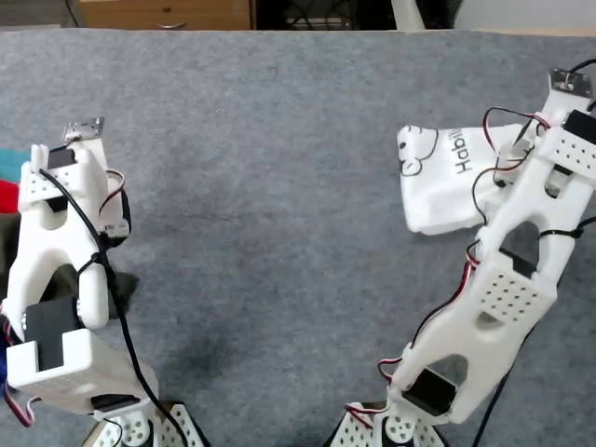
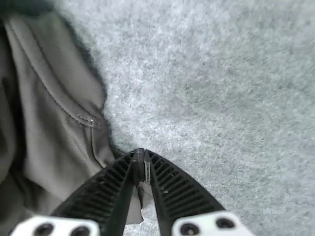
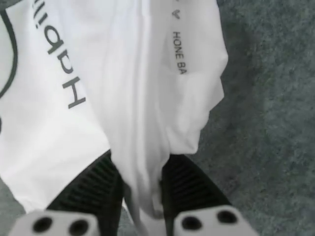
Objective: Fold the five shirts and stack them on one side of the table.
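Right hand (image 3: 142,191): jaws nearly shut, one on each side of a bunched fold of the white shirt (image 3: 123,88), fabric pressed between them, so it has hold of the cloth. From the high view, the white shirt (image 1: 447,186) lies on the right side of the grey-covered worktop (image 1: 279,186), toward the far edge, printed side up, partly under the right arm.

Left hand (image 2: 141,156): jaws drawn together, tips meeting. The tips sit right at the edge of an olive-grey shirt (image 2: 49,123), and a bit of that fabric shows in the gap lower down between the jaws. I cannot tell whether any of it is actually pinched. That shirt lies rumpled on the left side of the worktop, showing dark beside the left arm in the high view (image 1: 121,284).

At the worktop's left edge: a red cloth (image 1: 7,196) with a teal cloth (image 1: 14,158) just beyond it, both cut off by the frame.
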`<state>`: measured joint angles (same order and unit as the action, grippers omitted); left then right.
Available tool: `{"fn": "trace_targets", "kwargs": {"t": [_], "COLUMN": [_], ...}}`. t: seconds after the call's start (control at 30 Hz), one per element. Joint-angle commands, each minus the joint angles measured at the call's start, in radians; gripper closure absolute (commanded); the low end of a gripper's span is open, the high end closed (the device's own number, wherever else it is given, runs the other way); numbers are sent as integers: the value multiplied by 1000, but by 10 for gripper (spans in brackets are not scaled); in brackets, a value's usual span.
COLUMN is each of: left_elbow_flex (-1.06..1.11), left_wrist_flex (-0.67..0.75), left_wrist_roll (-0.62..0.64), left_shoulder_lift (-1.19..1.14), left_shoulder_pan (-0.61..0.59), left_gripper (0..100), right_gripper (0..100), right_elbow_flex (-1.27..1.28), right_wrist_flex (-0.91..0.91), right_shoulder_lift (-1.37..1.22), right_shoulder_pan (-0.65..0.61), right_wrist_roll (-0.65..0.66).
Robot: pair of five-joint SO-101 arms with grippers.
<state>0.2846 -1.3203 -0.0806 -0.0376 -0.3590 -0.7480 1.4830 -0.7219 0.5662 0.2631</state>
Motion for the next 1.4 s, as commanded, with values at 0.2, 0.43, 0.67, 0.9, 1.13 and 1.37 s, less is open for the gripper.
{"fn": "trace_targets", "kwargs": {"t": [0.2, 0.43, 0.67, 0.9, 1.13, 1.37], "left_elbow_flex": [-243, -507, -664, -464, -447, -504], "left_wrist_flex": [-169, -339, -400, -233, -147, -235], "left_wrist_roll": [-12, -141, -209, -270, -252, -250], "left_shoulder_lift": [54, 51, 52, -11, -29, 9], "left_shoulder_pan": [-157, -437, -659, -700, -682, -605], "left_gripper": [966, 943, 824, 820, 971, 972], "right_gripper": [838, 639, 678, 688, 688, 688], "right_elbow_flex": [-107, -254, -291, -269, -119, 35], "right_wrist_flex": [110, 265, 282, 284, 284, 284], "right_shoulder_lift": [1, 44, 111, 183, 292, 418], "right_shoulder_pan": [29, -44, -112, -157, -224, -296], "right_wrist_roll": [46, 23, -18, -98, -103, -153]}}
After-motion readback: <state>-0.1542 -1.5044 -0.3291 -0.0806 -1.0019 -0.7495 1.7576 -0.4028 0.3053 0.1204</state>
